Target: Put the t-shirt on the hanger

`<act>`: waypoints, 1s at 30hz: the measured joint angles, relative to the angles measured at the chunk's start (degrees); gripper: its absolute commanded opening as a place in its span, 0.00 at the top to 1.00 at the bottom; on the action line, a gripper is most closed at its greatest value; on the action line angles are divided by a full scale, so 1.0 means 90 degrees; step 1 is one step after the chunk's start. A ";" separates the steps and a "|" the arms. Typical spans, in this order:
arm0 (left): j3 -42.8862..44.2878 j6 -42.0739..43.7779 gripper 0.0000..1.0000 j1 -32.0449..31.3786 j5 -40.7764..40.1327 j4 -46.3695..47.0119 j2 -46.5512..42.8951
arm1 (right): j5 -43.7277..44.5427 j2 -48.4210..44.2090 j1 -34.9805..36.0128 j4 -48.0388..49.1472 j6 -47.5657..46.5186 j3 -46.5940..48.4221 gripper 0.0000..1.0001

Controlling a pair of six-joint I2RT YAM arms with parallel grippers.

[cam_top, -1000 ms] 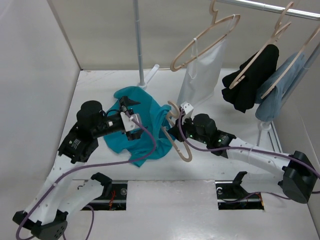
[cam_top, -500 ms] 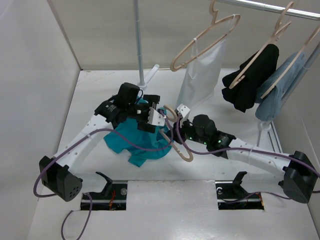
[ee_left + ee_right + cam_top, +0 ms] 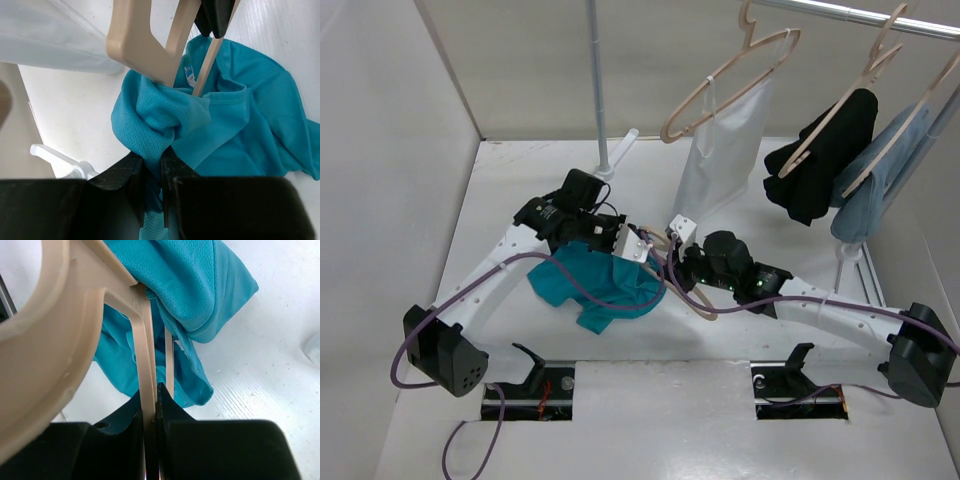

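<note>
Two arms, one teal t-shirt (image 3: 600,285), four hangers in all. The left gripper (image 3: 152,165) has its jaws pressed together on a bunched fold of the t-shirt; the cloth rises straight out of the fingertips, and the rest spills off to the gripper's right onto the white table (image 3: 520,180). Just beyond that pinch sits the broad beige part of the hanger (image 3: 145,40), w/ a thin bar of it running down into a hemmed edge of the shirt. The right gripper (image 3: 150,405) is clamped on that thin hanger bar, both fingers tight against it. Ahead of its fingertips the teal mesh drapes over the hanger's shoulder; the wide curved part looms on the gripper's left. In the overhead view the 2 grippers sit close together over the table's middle, the shirt heaped mostly under the left one. Beyond the right gripper, 3 other hangers (image 3: 672,128) hang from a rail (image 3: 860,15), carrying 3 items: 1 white garment (image 3: 720,150), 1 black garment (image 3: 820,160), 1 light-blue garment (image 3: 870,200). One upright pole (image 3: 598,90) stands beyond the left gripper.
</note>
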 measured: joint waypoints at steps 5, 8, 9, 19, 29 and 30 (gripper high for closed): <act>-0.0214 -0.0291 1.00 -0.0010 -0.0010 0.0109 -0.0180 | -0.0029 0.0007 0.0002 -0.0053 -0.0078 0.0000 1.00; -0.0384 -0.0464 0.94 -0.0010 0.0015 0.0126 -0.0430 | -0.0124 0.0012 0.0039 -0.0053 -0.0155 0.0005 1.00; -0.0420 -0.0486 0.82 -0.0007 0.0039 0.0102 -0.0498 | -0.0160 0.0012 0.0046 -0.0053 -0.0187 0.0015 1.00; -0.0449 -0.0573 0.59 0.0012 0.0362 0.0051 -0.0347 | -0.0367 0.0010 0.0083 0.0041 -0.0277 0.0024 1.00; -0.0517 -0.0379 1.00 0.0066 0.0311 0.0005 -0.0073 | -0.0435 -0.0056 0.0085 0.0010 -0.0279 0.0024 1.00; -0.0520 -0.0389 1.00 0.0080 0.0323 0.0032 -0.0085 | -0.0432 -0.0056 0.0083 0.0010 -0.0270 0.0024 0.85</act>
